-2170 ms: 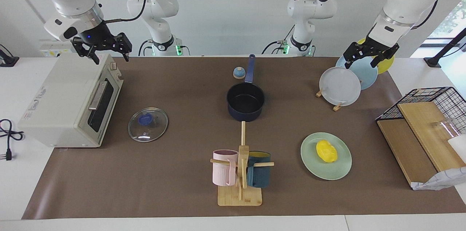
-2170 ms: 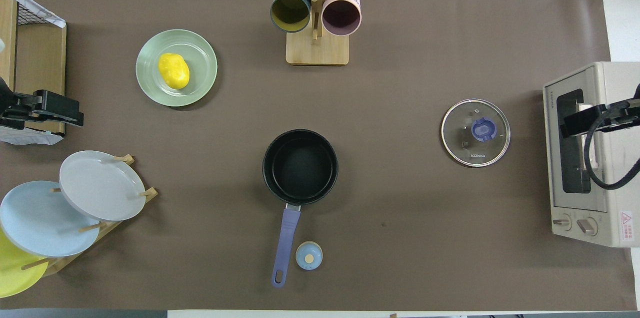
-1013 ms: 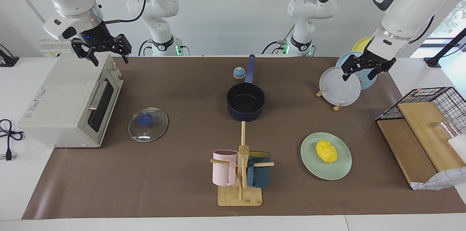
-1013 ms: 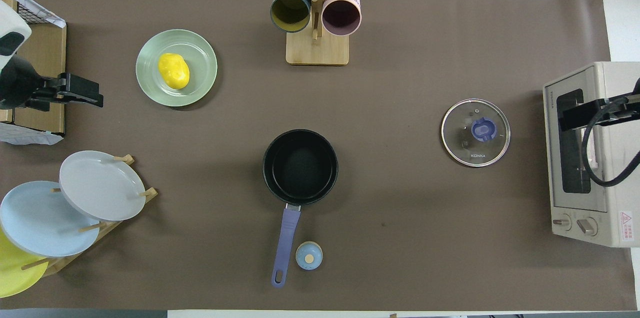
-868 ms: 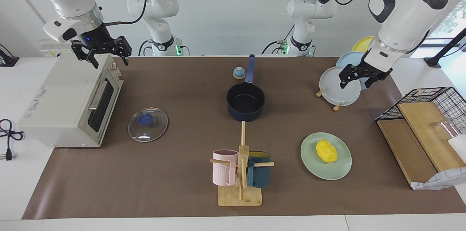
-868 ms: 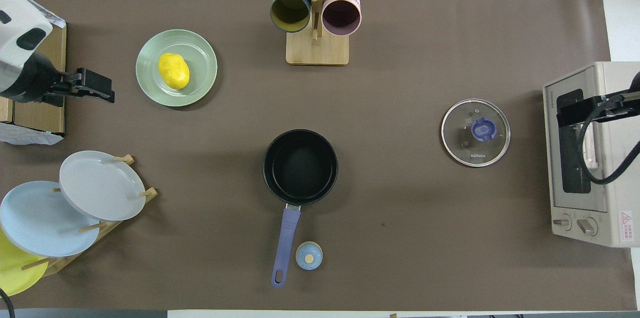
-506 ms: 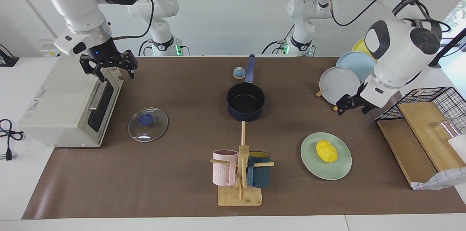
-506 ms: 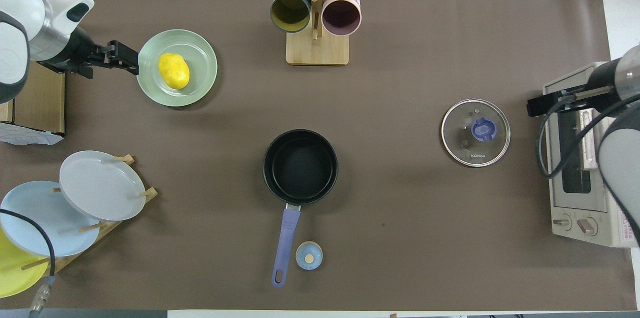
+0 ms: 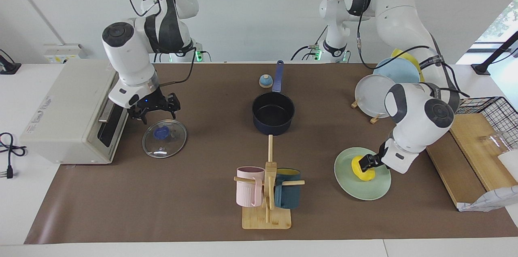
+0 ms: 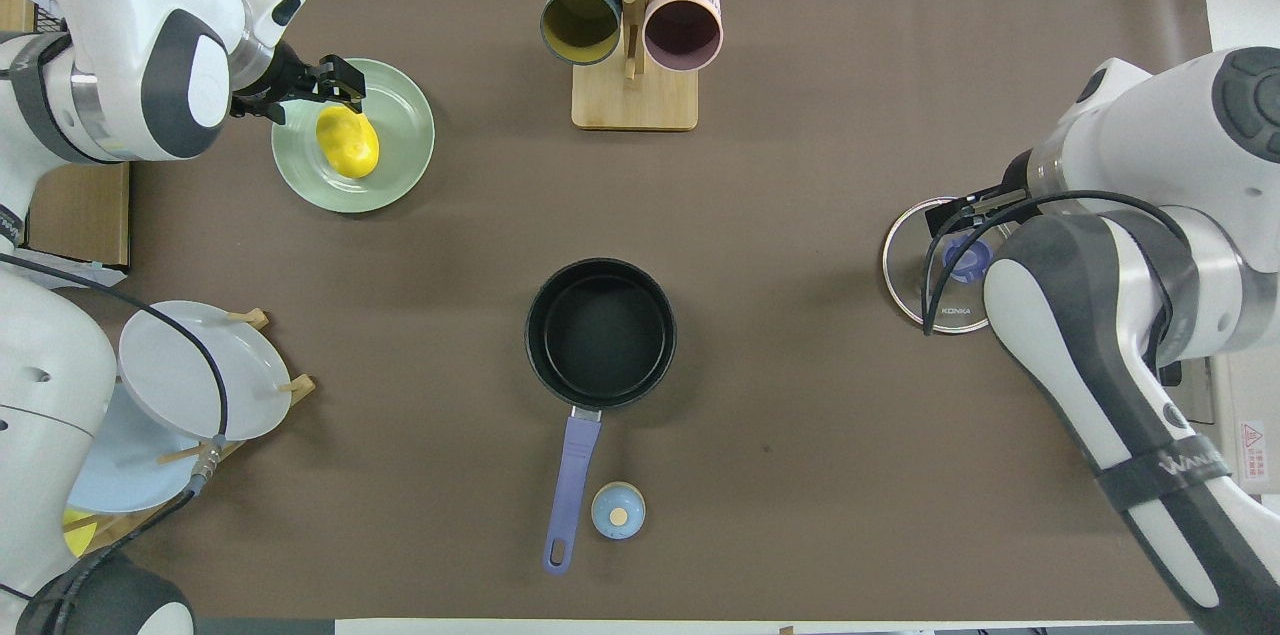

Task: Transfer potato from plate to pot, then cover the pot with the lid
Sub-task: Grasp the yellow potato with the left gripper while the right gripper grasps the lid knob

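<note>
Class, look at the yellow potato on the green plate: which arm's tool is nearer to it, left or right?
Left. The left tool is right at the potato on the plate; the right tool is above the lid at the right arm's end of the table.

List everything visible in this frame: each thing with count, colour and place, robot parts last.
potato: 1, yellow, on the plate
plate: 1, mint green, flat, toward the left arm's end
pot: 1, navy, black inside, empty, mid-table, handle toward the robots
lid: 1, clear glass, blue knob, flat in front of the toaster oven
bell: 1, blue and tan, beside the pot handle
mug tree: 1, wooden, with a pink mug and a dark teal mug, farther from the robots than the pot
plate rack: 1, wooden, upright grey-white, light blue and yellow plates
toaster oven: 1, cream, right arm's end
wire basket: 1, black, left arm's end
left gripper: open, at the potato
right gripper: open, over the lid
</note>
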`<state>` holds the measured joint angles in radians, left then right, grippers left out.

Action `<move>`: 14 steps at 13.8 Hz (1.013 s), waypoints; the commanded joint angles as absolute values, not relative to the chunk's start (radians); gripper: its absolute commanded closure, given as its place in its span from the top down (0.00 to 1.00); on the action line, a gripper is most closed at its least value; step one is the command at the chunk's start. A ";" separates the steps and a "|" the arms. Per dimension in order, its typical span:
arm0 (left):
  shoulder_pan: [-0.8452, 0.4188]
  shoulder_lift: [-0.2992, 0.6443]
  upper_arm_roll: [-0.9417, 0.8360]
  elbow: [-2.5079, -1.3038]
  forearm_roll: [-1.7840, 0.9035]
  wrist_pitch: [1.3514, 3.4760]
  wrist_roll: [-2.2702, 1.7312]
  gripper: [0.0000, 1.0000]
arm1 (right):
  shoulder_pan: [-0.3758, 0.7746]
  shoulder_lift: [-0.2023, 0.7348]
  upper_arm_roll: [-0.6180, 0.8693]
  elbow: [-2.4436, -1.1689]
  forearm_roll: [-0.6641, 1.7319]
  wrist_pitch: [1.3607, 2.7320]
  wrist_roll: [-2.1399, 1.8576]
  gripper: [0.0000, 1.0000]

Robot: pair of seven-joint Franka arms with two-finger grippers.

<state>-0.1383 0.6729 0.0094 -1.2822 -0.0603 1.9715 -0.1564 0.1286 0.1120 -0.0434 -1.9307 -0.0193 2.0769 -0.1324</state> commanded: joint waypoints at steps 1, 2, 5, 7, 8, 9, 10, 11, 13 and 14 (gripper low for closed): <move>-0.152 0.672 0.017 -1.314 -0.045 2.017 -0.184 1.00 | 0.097 0.106 -0.041 -2.021 -0.011 2.190 -0.193 1.00; -0.150 0.666 0.017 -1.342 -0.037 2.025 -0.192 1.00 | 0.098 0.097 -0.041 -2.057 -0.011 2.222 -0.196 1.00; -0.152 0.641 0.018 -1.394 -0.034 2.045 -0.198 1.00 | 0.084 0.104 -0.041 -2.123 -0.011 2.287 -0.245 1.00; -0.152 0.641 0.018 -1.391 -0.034 2.046 -0.221 1.00 | 0.071 0.097 -0.040 -2.155 -0.011 2.299 -0.308 1.00; -0.152 0.641 0.018 -1.393 -0.034 2.046 -0.222 1.00 | 0.069 0.095 -0.041 -2.178 -0.011 2.331 -0.328 0.95; -0.152 0.641 0.018 -1.393 -0.032 2.042 -0.221 1.00 | 0.068 0.094 -0.041 -2.195 -0.009 2.370 -0.333 0.95; -0.150 0.641 0.018 -1.393 -0.022 2.042 -0.219 0.92 | 0.063 0.095 -0.041 -2.198 -0.011 2.372 -0.333 0.96; -0.150 0.640 0.017 -1.393 -0.011 2.042 -0.219 0.79 | 0.057 0.095 -0.040 -2.203 -0.009 2.375 -0.331 1.00; -0.164 0.635 0.018 -1.393 -0.009 2.036 -0.222 0.10 | 0.057 0.100 -0.040 -2.206 -0.009 2.375 -0.316 1.00; -0.167 0.635 0.018 -1.387 -0.009 2.028 -0.222 0.00 | 0.057 0.101 -0.040 -2.212 -0.009 2.375 -0.314 1.00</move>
